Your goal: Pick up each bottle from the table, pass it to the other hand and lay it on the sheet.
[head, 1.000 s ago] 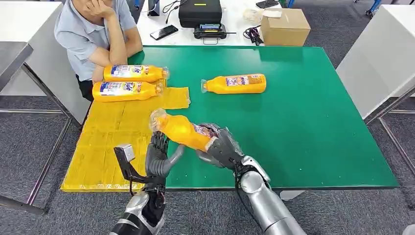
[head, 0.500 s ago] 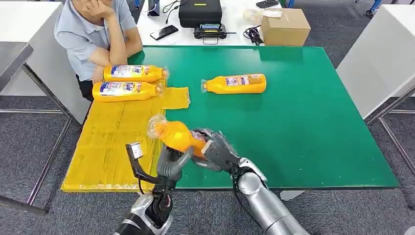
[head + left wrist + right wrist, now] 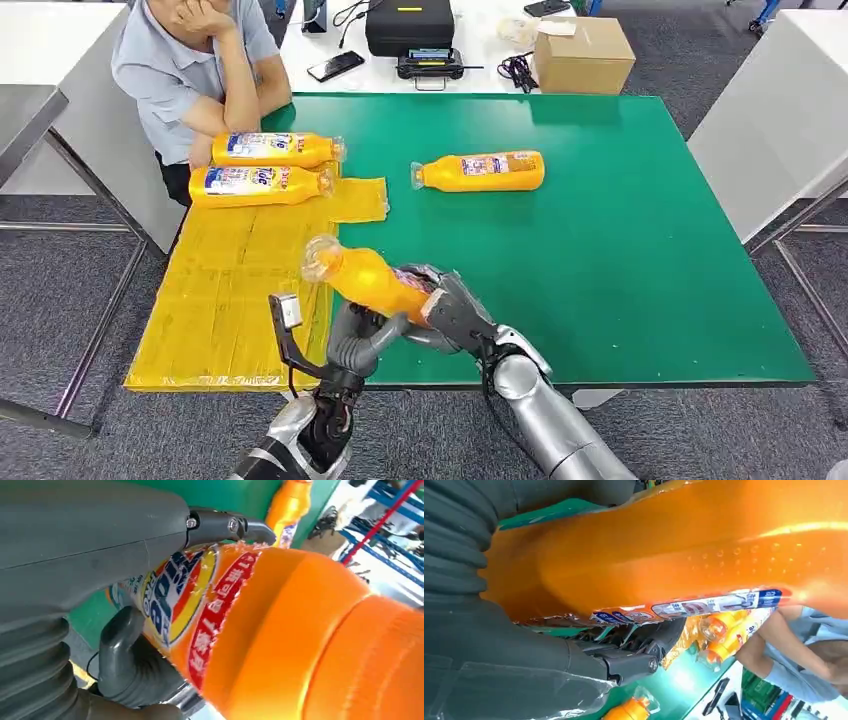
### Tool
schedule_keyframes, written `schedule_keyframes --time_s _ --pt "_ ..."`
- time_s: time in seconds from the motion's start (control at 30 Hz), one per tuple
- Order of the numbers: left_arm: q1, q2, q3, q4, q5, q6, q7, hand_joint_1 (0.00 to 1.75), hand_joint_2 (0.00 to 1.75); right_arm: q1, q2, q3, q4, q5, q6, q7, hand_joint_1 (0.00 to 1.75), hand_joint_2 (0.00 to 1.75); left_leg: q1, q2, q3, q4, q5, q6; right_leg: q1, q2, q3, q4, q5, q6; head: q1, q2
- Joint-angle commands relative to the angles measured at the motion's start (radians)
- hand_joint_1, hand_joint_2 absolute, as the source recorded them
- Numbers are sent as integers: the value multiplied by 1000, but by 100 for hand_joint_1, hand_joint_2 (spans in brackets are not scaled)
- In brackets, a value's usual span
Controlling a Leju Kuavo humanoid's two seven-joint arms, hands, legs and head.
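- Holding the bottle (image 3: 368, 281) base, right hand (image 3: 455, 310); left hand (image 3: 358, 338) fingers open beneath.
- Left wrist view shows its label.
- Two bottles (image 3: 262, 168) lie on the sheet (image 3: 230, 290), one bottle (image 3: 480, 171) on the surface (image 3: 620, 250).

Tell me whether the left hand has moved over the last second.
Yes. The left hand has shifted rightward from the yellow sheet to under the held bottle.
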Motion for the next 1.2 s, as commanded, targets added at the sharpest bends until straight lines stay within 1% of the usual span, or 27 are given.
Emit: schedule_keyframes --time_s 0.03,0.07,0.1,0.3,0.33,0.37,0.4,0.47,0.5,0.53,0.57,0.6,0.7,0.77,0.87,1.0,1.1,1.13,1.17,1.2 --pt "-47 29 -64 26 -15 61 -53 0 175 -63 -18 60 45 3 1 13 175 175 1 1 2 0 -1 -1 1 1 2 0 -1 -2 0 0" --pt "-47 27 -54 18 -19 82 -70 0 175 -62 -18 65 44 5 1 14 175 175 0 2 4 1 -2 -2 1 1 3 1 -2 -2 0 0" --pt "-49 28 -50 12 -21 89 -75 0 175 -62 -18 69 43 5 1 14 175 175 0 1 2 0 -1 -2 1 1 2 0 -1 -2 0 0" --pt "-48 29 -50 9 -21 91 -73 0 175 -62 -19 72 43 5 0 14 175 175 1 0 2 0 -1 -1 1 0 2 0 -1 -2 0 0" --pt "-48 25 -40 7 -19 114 -84 161 175 -63 -20 77 44 5 -1 14 175 175 1 1 5 1 -2 -2 1 0 4 1 -2 -3 0 0" --pt "-50 24 -28 4 -21 135 -98 175 175 -62 -19 79 43 5 -1 14 175 175 1 1 3 0 -2 -2 1 1 3 0 -1 -2 0 0" --pt "-52 24 -24 3 -25 148 -104 175 175 -62 -19 80 43 5 -1 14 175 175 1 1 5 0 -2 -2 1 0 5 0 -2 -3 0 0" --pt "-64 23 -10 6 -36 187 -107 175 175 -60 -21 89 42 5 -3 15 175 175 1 1 2 0 -1 -1 1 0 2 0 -1 -2 0 0" --pt "-72 21 -8 13 -42 200 -110 175 175 -61 -21 95 44 5 -3 15 175 175 1 1 3 0 -2 -2 1 0 3 1 -1 -2 0 0" --pt "-75 21 -7 14 -42 201 -111 175 175 -62 -20 97 44 6 -3 15 175 175 1 0 2 0 -1 -2 1 0 2 0 -1 -2 0 0" --pt "-68 6 3 7 -44 212 -119 175 175 -62 -22 107 41 13 -6 15 175 175 1 0 4 1 -2 -2 1 -1 4 1 -2 -3 0 0" --pt "-63 2 2 0 -54 215 -114 175 175 -60 -23 115 37 21 -13 14 175 175 1 0 2 1 -1 -2 1 0 2 0 -1 -2 0 0" --pt "-59 0 7 -8 -51 210 -111 175 175 -57 -23 121 28 20 -14 15 175 175 1 1 5 1 -3 -2 2 0 5 1 -2 -3 0 0" --pt "-57 2 13 -12 -48 205 -108 175 175 -57 -26 126 24 24 -15 16 175 175 1 0 2 0 -1 -1 1 -1 2 0 -1 -2 0 0" --pt "-54 4 21 -19 -47 201 -106 175 175 -55 -28 133 21 28 -18 18 175 175 1 1 4 1 -2 -2 1 0 4 1 -2 -3 0 0" --pt "-44 5 44 -33 -28 176 -77 175 175 -48 -30 160 7 68 -52 23 175 175 1 0 2 0 -1 -2 1 -1 3 0 -1 -2 0 0" --pt "-42 4 54 -32 -24 167 -71 175 175 -45 -33 171 1 81 -60 29 175 175 1 1 5 1 -3 -3 2 0 5 1 -2 -3 0 0" --pt "-41 6 57 -34 -24 165 -71 175 175 -40 -32 172 1 80 -62 30 166 175 2 1 6 1 -4 -3 2 0 6 1 -3 -4 0 0" --pt "-38 5 63 -38 -24 162 -71 175 175 -38 -33 171 1 85 -72 35 148 175 1 0 3 0 -1 -2 1 -1 3 0 -1 -2 0 0" --pt "-35 8 66 -45 -32 165 -72 175 175 -31 -34 168 0 100 -97 40 49 175 1 0 5 1 -3 -3 2 -1 5 1 -3 -3 0 0"
